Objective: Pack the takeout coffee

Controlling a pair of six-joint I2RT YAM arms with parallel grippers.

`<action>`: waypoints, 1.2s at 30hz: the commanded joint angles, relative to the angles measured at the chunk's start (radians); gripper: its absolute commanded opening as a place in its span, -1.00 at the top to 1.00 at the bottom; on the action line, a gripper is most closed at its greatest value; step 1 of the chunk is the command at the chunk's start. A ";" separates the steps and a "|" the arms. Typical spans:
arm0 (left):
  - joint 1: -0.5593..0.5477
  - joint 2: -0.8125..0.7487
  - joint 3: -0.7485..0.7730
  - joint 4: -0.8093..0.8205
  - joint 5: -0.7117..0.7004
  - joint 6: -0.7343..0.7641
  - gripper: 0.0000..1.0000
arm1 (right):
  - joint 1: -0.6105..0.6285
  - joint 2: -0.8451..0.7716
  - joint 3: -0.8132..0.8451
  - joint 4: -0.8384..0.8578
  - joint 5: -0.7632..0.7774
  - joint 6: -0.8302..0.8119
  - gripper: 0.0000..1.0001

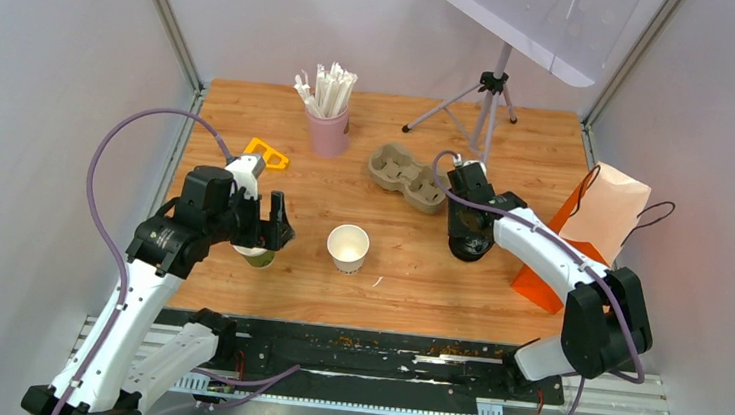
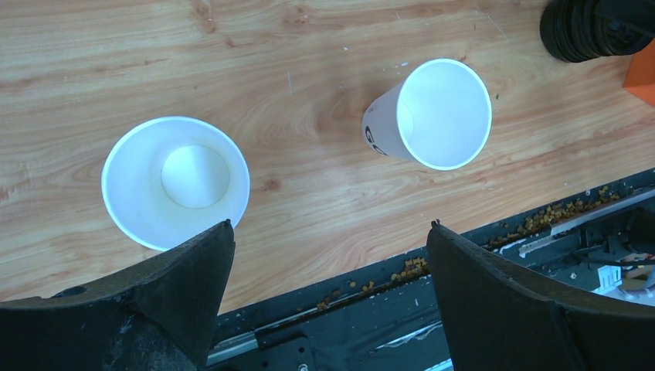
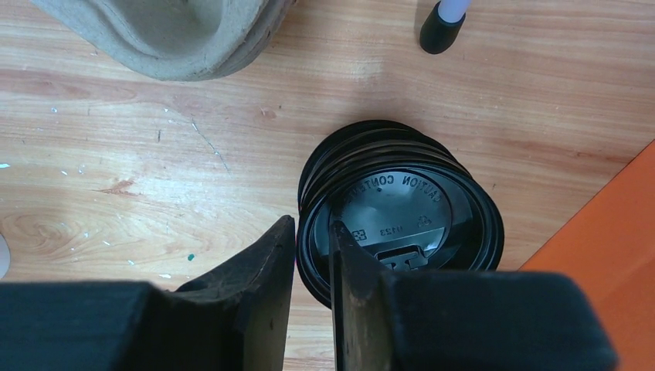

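The right gripper point(image 3: 313, 236) has its jaws at a narrow slit astride the rim of the top lid point(image 3: 402, 205) of a black stack point(image 3: 324, 166), one finger outside the rim and one on the lid's face. Whether they truly pinch it I cannot tell. The left gripper point(image 2: 328, 226) hangs spread wide and holds nothing. Just past its left fingertip, at ten o'clock in the wrist view, stands the green cup point(image 1: 260, 257); the white cup point(image 2: 427, 114) stands at one o'clock, farther out. Both cups are upright on the table point(image 1: 407, 281), axes vertical, mouths open and bare. In the top view the white cup lies at nine o'clock from the stack, well apart, between the two arms, with the green cup beyond it under the left gripper. So the lid's coming trip, as I judge it, runs toward nine o'clock, and the left arm is the nearer one for the white cup — the lid would have to come down flat and centred on that rim. The carrier point(image 1: 404, 175) sits at one o'clock from the white cup, neither cup in it.
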 commanded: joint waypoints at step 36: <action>0.004 -0.020 -0.016 0.113 0.146 -0.023 -0.99 | -0.005 -0.265 0.051 -0.113 -0.111 -0.003 1.00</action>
